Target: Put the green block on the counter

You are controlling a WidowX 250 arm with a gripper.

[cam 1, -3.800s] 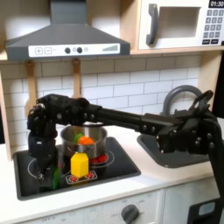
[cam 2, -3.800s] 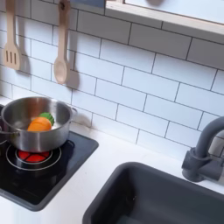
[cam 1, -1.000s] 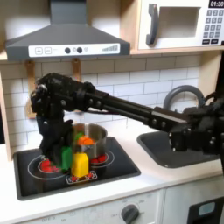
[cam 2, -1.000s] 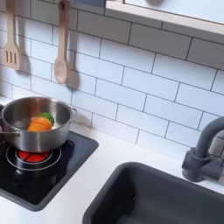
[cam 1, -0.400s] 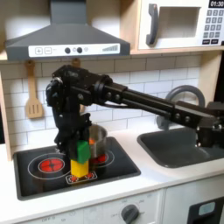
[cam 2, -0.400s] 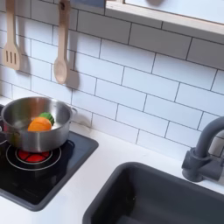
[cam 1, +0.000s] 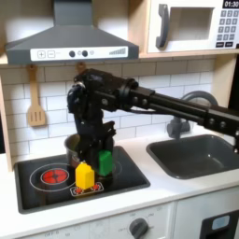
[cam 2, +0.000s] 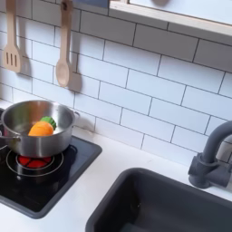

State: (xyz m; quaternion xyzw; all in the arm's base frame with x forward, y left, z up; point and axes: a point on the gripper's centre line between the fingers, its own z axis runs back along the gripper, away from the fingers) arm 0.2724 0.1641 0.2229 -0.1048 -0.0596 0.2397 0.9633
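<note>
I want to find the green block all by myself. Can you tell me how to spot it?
Look in the first exterior view at the black stovetop with red burners. Above its right part the black gripper hangs down, and the green block sits in its jaws. It is plain green and lifted up, while the yellow block beside it stands on the stovetop.
</note>
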